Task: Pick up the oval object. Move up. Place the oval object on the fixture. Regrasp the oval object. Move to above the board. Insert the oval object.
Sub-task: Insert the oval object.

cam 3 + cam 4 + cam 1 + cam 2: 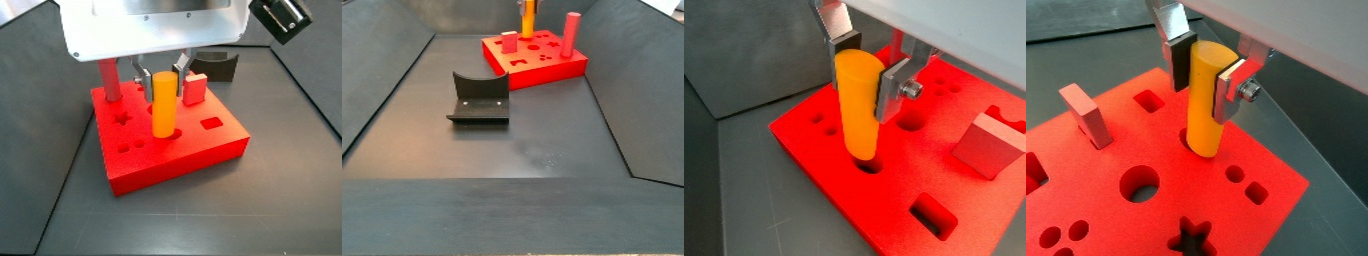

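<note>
Insert step: gripper (1207, 68), frame center, clamped on yellow-orange oval peg (858, 105), upright w/ tip just above oval hole in red board (831, 190). Next: push straight down, then release.

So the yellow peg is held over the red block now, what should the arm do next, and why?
Probably push it straight down, then let go. The oval object stands upright with its lower end just above a hole of the board, so all of it is above the top face. The tool grips it near its upper end, fingers on both sides, and it is not yet seated.
</note>
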{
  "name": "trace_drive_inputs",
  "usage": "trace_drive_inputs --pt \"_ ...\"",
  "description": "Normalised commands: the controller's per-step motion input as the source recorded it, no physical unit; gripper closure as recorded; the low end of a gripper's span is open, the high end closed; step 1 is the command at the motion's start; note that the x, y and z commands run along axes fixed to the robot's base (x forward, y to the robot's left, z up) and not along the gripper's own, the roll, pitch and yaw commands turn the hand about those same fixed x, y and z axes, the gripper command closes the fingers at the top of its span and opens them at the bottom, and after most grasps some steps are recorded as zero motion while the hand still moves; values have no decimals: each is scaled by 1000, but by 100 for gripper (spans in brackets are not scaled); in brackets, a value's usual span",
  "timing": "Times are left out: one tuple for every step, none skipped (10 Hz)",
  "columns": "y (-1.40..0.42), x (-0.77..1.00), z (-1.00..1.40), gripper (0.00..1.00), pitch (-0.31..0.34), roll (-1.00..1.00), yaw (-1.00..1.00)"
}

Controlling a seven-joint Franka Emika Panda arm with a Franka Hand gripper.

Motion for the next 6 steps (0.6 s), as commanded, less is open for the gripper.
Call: trace_drive_inputs --pt "0 191 -100 100 80 57 0" --pt "0 191 -134 100 141 100 0" --pt "0 34 -123 100 127 107 0" --pt "0 23 -120 100 96 61 0" --pt "0 0 -103 100 73 59 0" --pt "0 0 -117 100 50 41 0"
